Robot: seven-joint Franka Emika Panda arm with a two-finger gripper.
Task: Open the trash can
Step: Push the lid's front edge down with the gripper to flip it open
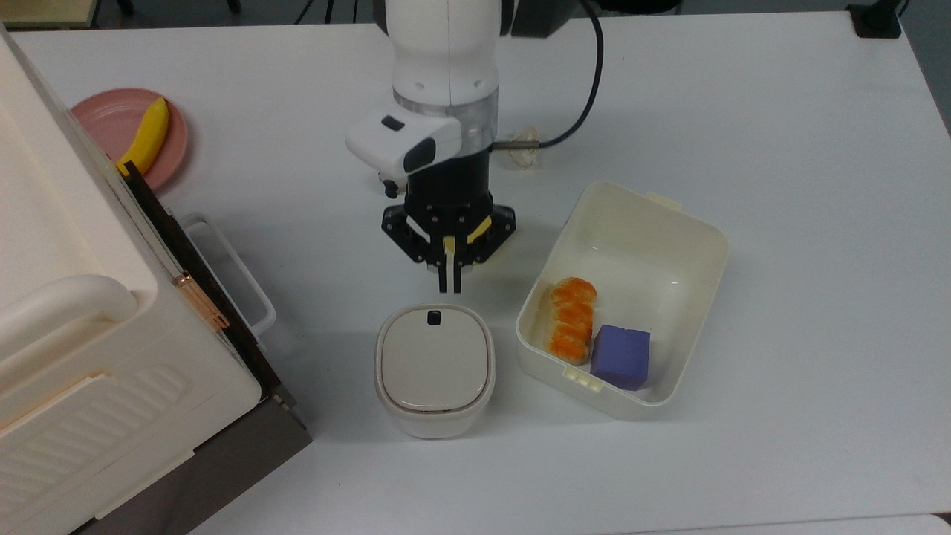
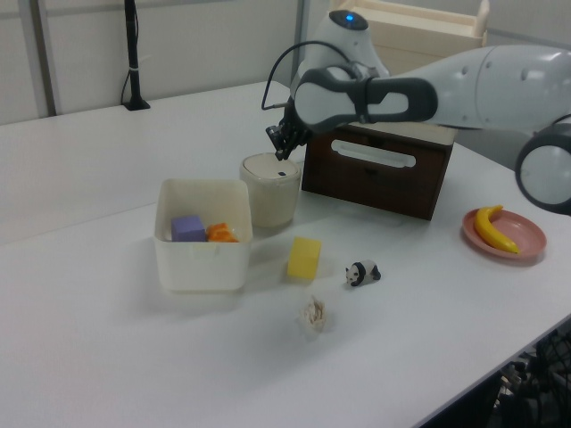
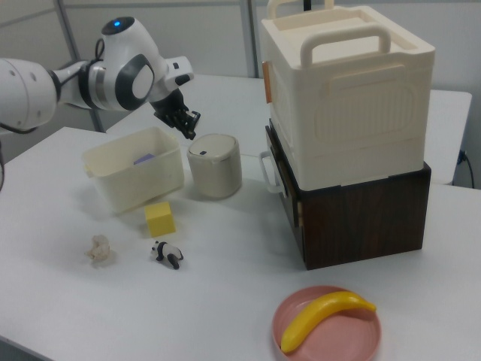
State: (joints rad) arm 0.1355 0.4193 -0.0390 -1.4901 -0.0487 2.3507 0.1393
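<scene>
The trash can stands on the white bench, lid flat and closed, with its small black button at the far edge of the lid in the top view. Just to the top view's right of it sits an open cream tub holding an orange-striped bread roll and a purple block. To the top view's left, well apart from the can, is a big cream box with a handle stacked on a dark wooden drawer unit.

The tool hangs over the bench just beyond the can's far edge in the top view, pointing down, its two fingers drawn together with barely a slit between them and nothing in them. In the left view the tool is just above the can's rim; in the right view it is just above the lid, apart from it.

A yellow block lies near the can, largely hidden under the arm in the top view. A toy panda and a crumpled paper ball lie farther off on the bench. A banana rests on a pink plate at the top view's far left.
</scene>
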